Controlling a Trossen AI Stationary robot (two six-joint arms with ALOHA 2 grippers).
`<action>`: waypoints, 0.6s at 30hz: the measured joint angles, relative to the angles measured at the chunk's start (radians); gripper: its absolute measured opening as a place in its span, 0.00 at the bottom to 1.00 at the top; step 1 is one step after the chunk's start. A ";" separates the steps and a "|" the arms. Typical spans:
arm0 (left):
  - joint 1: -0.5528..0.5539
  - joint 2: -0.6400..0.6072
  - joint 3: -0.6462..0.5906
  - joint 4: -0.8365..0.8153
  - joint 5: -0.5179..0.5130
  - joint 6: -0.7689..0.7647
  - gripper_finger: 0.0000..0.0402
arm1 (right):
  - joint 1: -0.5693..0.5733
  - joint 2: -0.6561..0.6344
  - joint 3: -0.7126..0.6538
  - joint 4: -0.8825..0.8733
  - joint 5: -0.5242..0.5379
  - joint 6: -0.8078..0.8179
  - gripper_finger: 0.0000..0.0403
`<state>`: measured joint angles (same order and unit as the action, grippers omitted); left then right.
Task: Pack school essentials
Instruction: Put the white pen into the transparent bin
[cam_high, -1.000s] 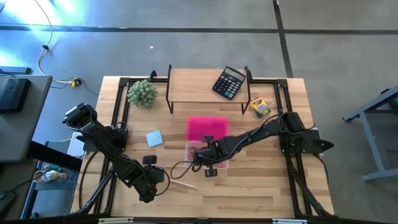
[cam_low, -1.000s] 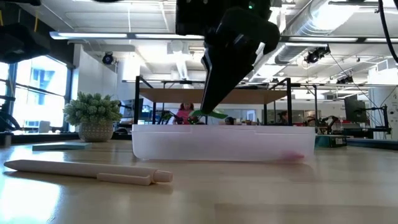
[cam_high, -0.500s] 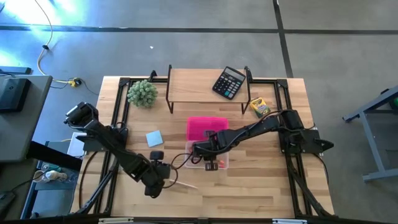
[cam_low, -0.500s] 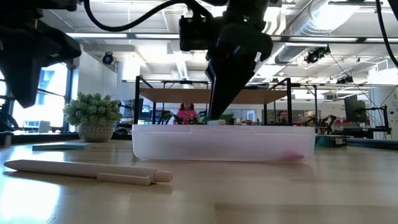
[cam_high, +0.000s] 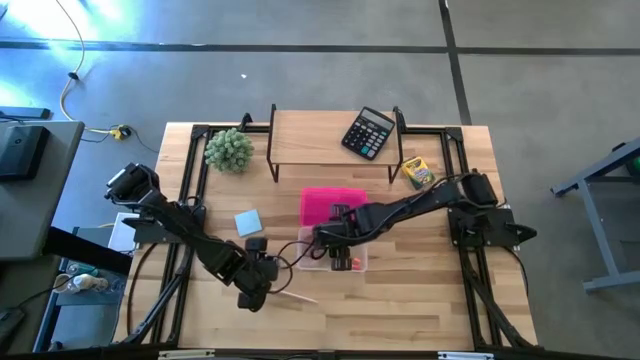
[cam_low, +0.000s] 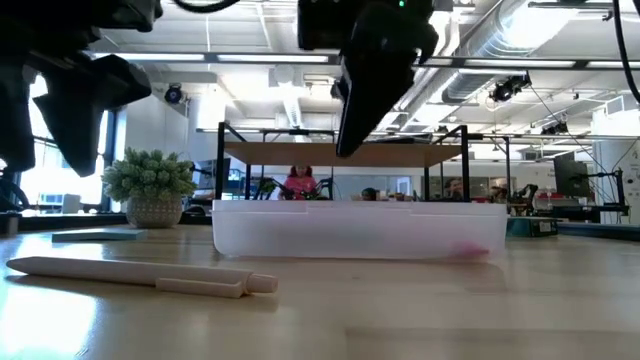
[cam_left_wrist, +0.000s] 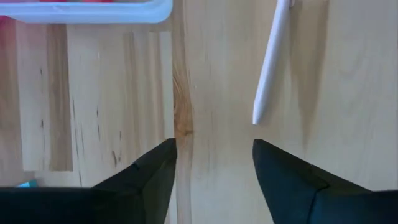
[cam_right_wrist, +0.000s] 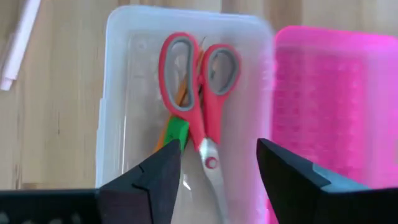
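A clear plastic box (cam_high: 340, 258) stands on the table, with its pink lid (cam_high: 333, 205) lying just beyond it. In the right wrist view the red-handled scissors (cam_right_wrist: 199, 93), a small green piece (cam_right_wrist: 177, 130) and orange pencils lie inside the box (cam_right_wrist: 118, 106). My right gripper (cam_right_wrist: 217, 155) hovers open above the box (cam_low: 360, 230). My left gripper (cam_left_wrist: 214, 146) hangs open over bare wood, close to a white pen (cam_left_wrist: 273, 62) that lies flat near the table's front edge. The light-blue notepad (cam_high: 248, 222) and the crayon box (cam_high: 417, 172) rest flat on the table.
A black calculator (cam_high: 368, 132) sits on the raised wooden shelf (cam_high: 320, 135) at the far side, and a fuzzy green plant ball (cam_high: 229, 149) stands at the far left. Black frame rails run along both table sides. Bare wood lies in front of the box.
My right gripper carried the green piece over the box, went down to the rim, let go of it and rose again; the piece now lies in the box. My left gripper moved toward the table's right, closer to the white pen.
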<state>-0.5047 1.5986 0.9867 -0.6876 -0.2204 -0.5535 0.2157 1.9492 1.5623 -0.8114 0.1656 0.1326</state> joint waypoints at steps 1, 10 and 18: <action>0.005 0.000 0.000 0.005 -0.001 -0.001 0.53 | 0.000 -0.013 0.000 -0.008 0.011 0.003 0.50; 0.020 0.000 0.000 0.221 -0.013 0.084 0.59 | 0.000 -0.141 0.000 -0.064 0.116 0.081 0.50; -0.023 0.010 0.000 0.422 -0.083 0.181 0.58 | 0.000 -0.204 0.000 -0.075 0.142 0.099 0.50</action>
<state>-0.5274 1.6085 0.9871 -0.2654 -0.3036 -0.3730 0.2157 1.7454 1.5623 -0.8860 0.3080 0.2315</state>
